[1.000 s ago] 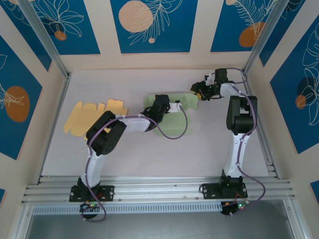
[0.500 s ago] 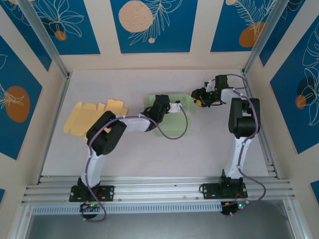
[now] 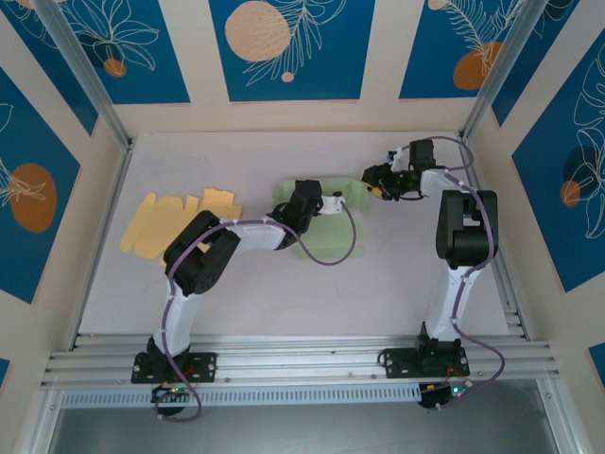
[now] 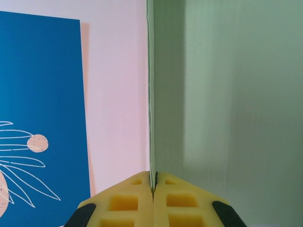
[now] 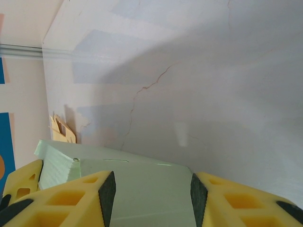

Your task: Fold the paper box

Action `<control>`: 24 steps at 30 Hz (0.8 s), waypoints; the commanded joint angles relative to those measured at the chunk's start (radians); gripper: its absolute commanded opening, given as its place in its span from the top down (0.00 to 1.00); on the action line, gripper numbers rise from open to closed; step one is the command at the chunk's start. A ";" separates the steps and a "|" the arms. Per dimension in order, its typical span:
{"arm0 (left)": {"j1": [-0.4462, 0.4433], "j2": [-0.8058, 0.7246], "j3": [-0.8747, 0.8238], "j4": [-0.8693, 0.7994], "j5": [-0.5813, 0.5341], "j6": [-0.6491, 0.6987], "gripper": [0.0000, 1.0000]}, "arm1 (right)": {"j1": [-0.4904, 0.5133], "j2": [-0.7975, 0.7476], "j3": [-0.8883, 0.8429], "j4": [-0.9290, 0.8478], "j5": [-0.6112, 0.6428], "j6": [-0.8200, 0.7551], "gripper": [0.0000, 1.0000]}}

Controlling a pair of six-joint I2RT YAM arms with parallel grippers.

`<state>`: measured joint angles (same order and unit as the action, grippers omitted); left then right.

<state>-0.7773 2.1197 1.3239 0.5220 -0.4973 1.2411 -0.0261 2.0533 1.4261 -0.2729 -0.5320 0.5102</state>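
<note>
A pale green paper box blank (image 3: pixel 326 236) lies at the table's middle, one panel raised. My left gripper (image 3: pixel 312 203) is shut on that panel; in the left wrist view the yellow fingertips (image 4: pixel 137 189) of the left gripper (image 4: pixel 152 182) pinch the thin edge of the green paper (image 4: pixel 222 94). My right gripper (image 3: pixel 374 184) is at the blank's right edge. In the right wrist view the right gripper (image 5: pixel 149 189) is open, and the green paper (image 5: pixel 118 165) lies between its spread fingers (image 5: pixel 71 198) without being pinched.
A flat yellow paper blank (image 3: pixel 180 219) lies on the table (image 3: pixel 284 293) at the left, also seen far off as a yellow corner (image 5: pixel 59 130). Blue patterned walls and aluminium posts (image 3: pixel 85 76) enclose the table on three sides.
The right arm has shifted slightly, its gripper edging down and left toward the green blank's right edge. The left arm has not visibly moved, but the blank's right flap has shifted slightly inward.
</note>
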 commanded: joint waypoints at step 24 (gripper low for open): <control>-0.014 0.049 -0.063 0.178 -0.007 0.083 1.00 | 0.039 -0.086 -0.133 0.029 -0.024 -0.038 0.52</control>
<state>-0.7811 2.1407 1.2797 0.6582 -0.4999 1.2995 -0.0063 2.0190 1.3098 -0.2462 -0.5316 0.4999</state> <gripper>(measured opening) 0.056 0.480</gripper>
